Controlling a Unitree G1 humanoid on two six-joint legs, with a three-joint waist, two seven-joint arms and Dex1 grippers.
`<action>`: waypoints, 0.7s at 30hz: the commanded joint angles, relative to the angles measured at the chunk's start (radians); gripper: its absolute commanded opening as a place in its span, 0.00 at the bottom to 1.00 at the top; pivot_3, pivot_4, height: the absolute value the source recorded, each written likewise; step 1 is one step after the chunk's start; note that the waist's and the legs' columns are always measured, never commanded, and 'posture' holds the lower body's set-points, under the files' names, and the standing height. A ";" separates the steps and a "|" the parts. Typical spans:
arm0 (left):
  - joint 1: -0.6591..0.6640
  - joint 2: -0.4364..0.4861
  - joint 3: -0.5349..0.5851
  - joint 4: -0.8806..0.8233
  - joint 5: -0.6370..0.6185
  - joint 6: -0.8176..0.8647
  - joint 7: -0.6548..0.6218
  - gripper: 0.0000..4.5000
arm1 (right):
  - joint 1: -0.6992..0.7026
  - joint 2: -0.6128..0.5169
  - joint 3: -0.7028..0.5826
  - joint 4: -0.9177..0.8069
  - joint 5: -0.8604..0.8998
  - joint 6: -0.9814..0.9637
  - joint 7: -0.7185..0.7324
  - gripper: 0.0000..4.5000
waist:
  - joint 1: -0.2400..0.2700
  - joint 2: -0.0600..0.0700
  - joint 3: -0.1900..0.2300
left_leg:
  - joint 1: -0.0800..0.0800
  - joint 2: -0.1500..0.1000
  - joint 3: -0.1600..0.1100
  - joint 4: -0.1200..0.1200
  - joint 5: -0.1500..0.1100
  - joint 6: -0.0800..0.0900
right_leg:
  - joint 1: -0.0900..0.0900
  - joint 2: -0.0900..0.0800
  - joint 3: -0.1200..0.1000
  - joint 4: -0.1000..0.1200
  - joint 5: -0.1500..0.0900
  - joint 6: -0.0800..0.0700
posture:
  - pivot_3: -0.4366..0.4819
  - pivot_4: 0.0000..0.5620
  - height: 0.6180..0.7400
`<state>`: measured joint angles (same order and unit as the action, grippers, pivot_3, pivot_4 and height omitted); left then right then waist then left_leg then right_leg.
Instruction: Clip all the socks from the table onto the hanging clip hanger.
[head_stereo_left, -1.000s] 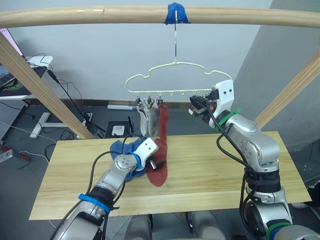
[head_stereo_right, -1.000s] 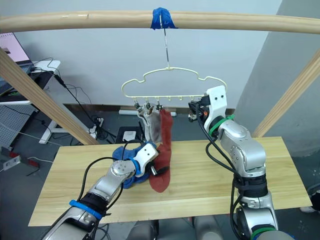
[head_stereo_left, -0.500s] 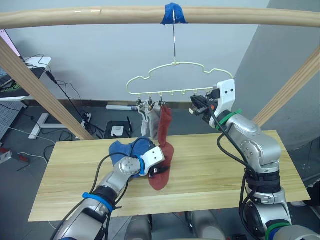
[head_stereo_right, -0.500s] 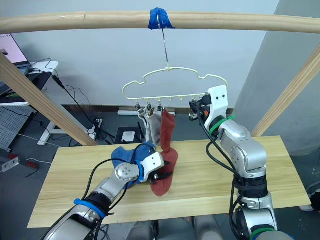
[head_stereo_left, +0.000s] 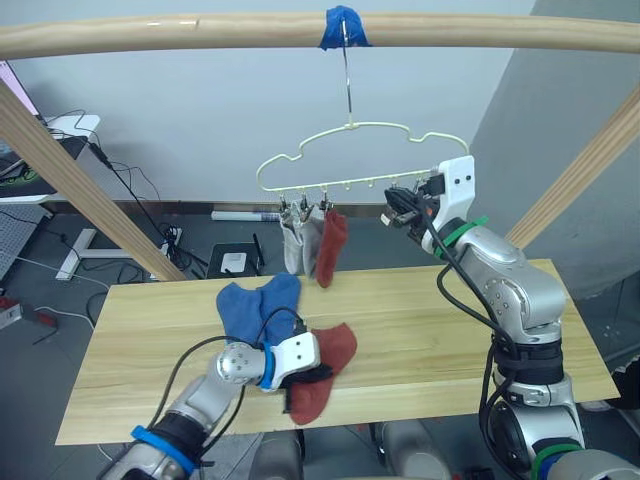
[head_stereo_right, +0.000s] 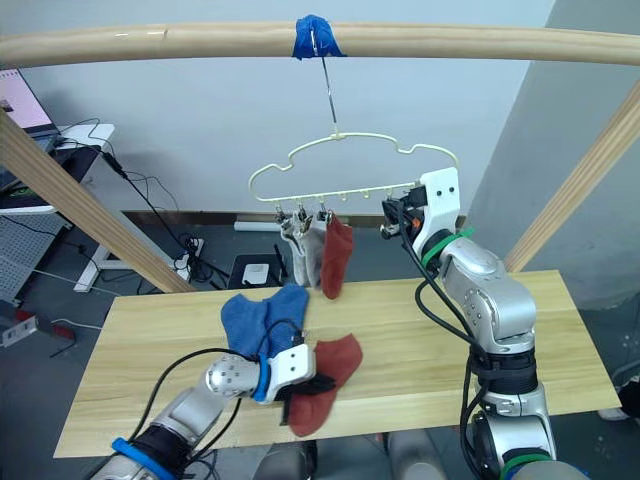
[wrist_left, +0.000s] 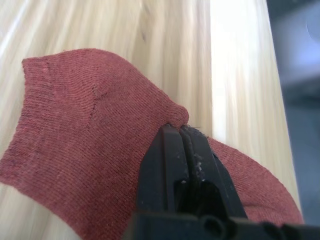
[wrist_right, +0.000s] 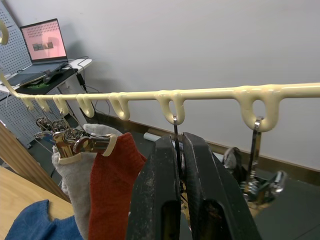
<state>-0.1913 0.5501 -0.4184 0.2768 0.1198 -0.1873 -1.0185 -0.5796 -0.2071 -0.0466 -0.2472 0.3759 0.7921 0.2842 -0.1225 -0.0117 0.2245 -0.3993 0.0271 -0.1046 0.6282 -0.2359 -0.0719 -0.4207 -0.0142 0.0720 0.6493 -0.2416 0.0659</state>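
Note:
A rust-red sock (head_stereo_left: 336, 349) lies on the table (head_stereo_left: 430, 340) near its front edge, and my left gripper (head_stereo_left: 321, 375) is shut on a pinched fold of it (wrist_left: 176, 114). Two blue socks (head_stereo_left: 258, 303) lie overlapped just behind it. The pale-yellow clip hanger (head_stereo_left: 345, 158) hangs by its hook from the top pole. Two grey socks (head_stereo_left: 296, 246) and one rust-red sock (head_stereo_left: 331, 246) hang from its left clips. My right gripper (head_stereo_left: 396, 208) is up at the hanger's right end, shut on the thin metal stem of a clip (wrist_right: 175, 131).
A round wooden pole (head_stereo_left: 200, 30) runs overhead, with slanted poles at the left (head_stereo_left: 80, 190) and right (head_stereo_left: 585, 165). Bare tabletop spreads to the right of the socks. A desk with a laptop (wrist_right: 47, 40) and floor cables stand behind the table.
My left gripper went from wide open to shut on the rust-red sock, moving toward the table's front edge. The right gripper stayed on the clip.

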 joint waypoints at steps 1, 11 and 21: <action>0.000 0.009 0.013 -0.009 -0.022 -0.032 -0.019 0.10 | -0.012 -0.006 -0.008 -0.002 0.005 -0.009 0.002 0.00 | 0.000 0.000 0.000 | 0.000 0.000 0.000 0.000 0.000 0.000 | 0.000 0.000 0.000 0.000 0.000 0.000 | 0.30 0.37 1.00; 0.002 -0.011 0.049 0.025 -0.064 -0.038 -0.016 0.73 | -0.011 -0.017 -0.006 -0.001 0.002 -0.012 0.006 0.00 | -0.001 0.000 0.000 | 0.000 0.000 0.000 0.000 0.000 0.000 | 0.000 0.000 0.000 0.000 0.000 0.000 | 0.29 0.35 1.00; 0.102 -0.150 0.138 -0.173 -0.030 0.314 0.291 0.99 | -0.015 -0.019 0.001 0.000 -0.004 -0.021 0.002 0.00 | -0.006 0.000 0.000 | 0.000 0.000 0.000 0.000 0.000 0.000 | 0.000 0.000 0.000 0.000 0.000 0.000 | 0.29 0.36 1.00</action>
<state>-0.0912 0.4016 -0.2887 0.1452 0.0654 0.1169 -0.7739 -0.5895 -0.2199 -0.0384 -0.2337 0.3747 0.7770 0.2898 -0.1290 -0.0118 0.2244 -0.3992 0.0270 -0.1051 0.6285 -0.2358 -0.0718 -0.4208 -0.0140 0.0717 0.6505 -0.2414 0.0661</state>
